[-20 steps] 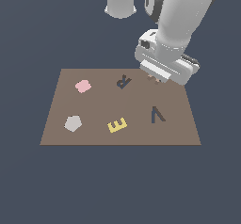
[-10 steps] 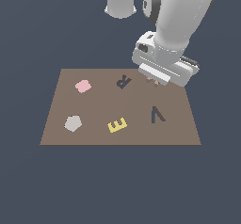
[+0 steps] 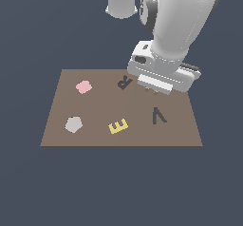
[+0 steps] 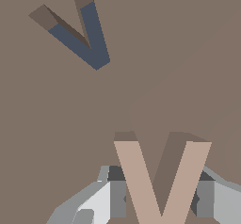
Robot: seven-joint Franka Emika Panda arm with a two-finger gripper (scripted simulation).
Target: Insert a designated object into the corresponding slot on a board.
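Observation:
My gripper (image 3: 153, 90) hangs low over the far part of the brown board (image 3: 95, 135), between the dark grey R and the V slot. It is shut on the tan V piece (image 4: 160, 176), with one grey finger (image 4: 117, 192) on each side of it. In the exterior view the hand hides nearly all of the piece. The dark grey V-shaped slot (image 3: 159, 116) lies on the board just nearer the camera than the gripper, and is empty. In the wrist view the slot (image 4: 77, 35) is apart from the held V and turned at a different angle.
On the board are a dark grey R (image 3: 124, 82), a pink blob (image 3: 83, 87), a pale grey pentagon (image 3: 73, 124) and a yellow E (image 3: 118, 126). The arm's large white body (image 3: 180, 21) rises above the board's far right part.
The gripper, still holding the tan V, has moved a little to the exterior view's left and lower toward the board. Nothing on the board has moved.

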